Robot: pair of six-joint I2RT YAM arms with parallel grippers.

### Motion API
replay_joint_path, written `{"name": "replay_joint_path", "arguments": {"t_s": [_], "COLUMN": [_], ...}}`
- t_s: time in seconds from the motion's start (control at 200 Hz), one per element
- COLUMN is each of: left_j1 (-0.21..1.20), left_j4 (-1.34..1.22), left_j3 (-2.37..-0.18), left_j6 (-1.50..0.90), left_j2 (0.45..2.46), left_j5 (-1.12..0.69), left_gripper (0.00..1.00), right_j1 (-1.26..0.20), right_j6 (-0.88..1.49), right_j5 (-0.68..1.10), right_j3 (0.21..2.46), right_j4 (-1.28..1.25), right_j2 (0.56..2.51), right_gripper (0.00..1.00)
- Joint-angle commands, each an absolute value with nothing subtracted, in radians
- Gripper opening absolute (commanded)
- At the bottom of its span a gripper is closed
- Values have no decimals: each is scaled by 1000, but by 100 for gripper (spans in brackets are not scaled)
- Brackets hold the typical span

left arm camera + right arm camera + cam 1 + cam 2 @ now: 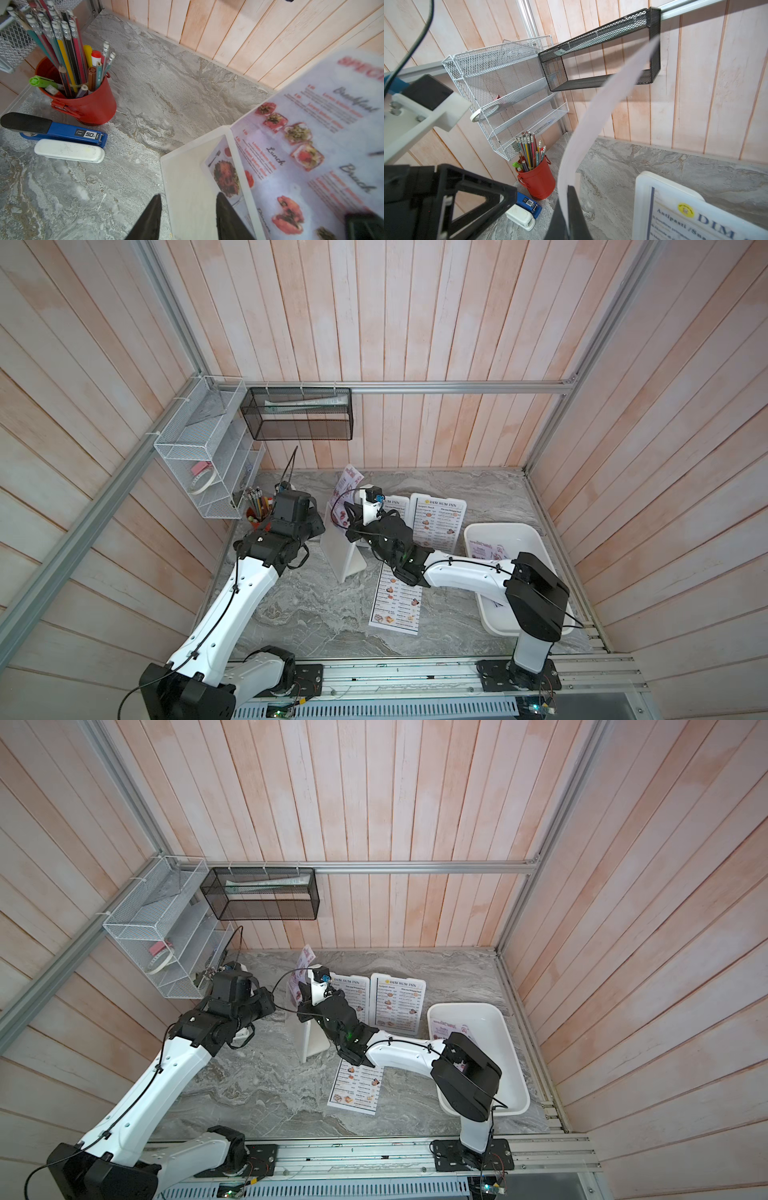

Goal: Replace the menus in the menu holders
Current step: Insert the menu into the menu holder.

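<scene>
The left wrist view alone showed the left tool (189, 196) gripping the back panel of the upright menu holder (187, 166) between its fingers, with the printed SPECIAL MENU sheet (311, 135) partly inserted. The right wrist view showed only that sheet's blank, curved back, pinched in the pressed-together right tool (568, 193). In both top views, the wrists covered the tool tips at frame centre and hid half of one DIM SUM INN holder (397, 510); both arms stretched from the lower frame edge over the tabletop (316, 605).
</scene>
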State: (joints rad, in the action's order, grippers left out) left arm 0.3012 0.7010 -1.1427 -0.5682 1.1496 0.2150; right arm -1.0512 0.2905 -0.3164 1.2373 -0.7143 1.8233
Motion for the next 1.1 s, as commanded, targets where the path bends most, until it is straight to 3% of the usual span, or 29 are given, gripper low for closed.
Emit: {"name": "replay_joint_path", "arguments": {"t_s": [0.0, 1.095], "left_j1": [295, 294], "left_j4": [705, 706], "left_j3": [-1154, -1160], "left_j6": [-557, -548], "left_j2": [1132, 1135], "left_j5": [217, 220], "left_gripper": [45, 45], "right_j1": [-1061, -1065], "right_j6": [288, 260], "right_j5": [-328, -271], "right_j3": [1226, 1121], "right_j4": [-766, -984], "right_j2": [1810, 1813], "right_gripper": [0, 3]}}
